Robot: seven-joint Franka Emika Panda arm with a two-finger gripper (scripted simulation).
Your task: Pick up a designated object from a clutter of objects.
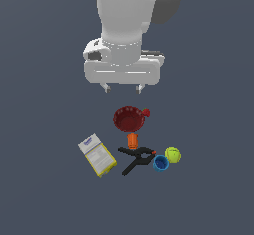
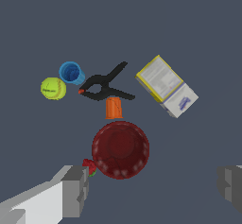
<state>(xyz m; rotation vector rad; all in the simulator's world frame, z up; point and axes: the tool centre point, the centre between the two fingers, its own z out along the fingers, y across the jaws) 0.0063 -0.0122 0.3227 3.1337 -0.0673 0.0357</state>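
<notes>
Lying nearest in the exterior view, the yellow-and-white box rests flat on the dark tabletop, off to the exterior view's left of the rest of the clutter. Beside it sprawls the black clamp, its handles spread, and the blue cup sits just at the clamp's head, mouth facing up. The yellow-green ball sits just beside the blue cup, on the exterior view's right.

A little farther back lies the orange cup, on its side, wedged between the clamp and the dark red bowl; whether it touches either cannot be told. The bowl is open side up, and a small red item sits at its rim on the exterior view's right.

Above and beyond the bowl hangs the claw, fingers pointing down and spread wide, released, gripping nothing. In the wrist view the two grey fingers stand well apart with the bowl between them.
</notes>
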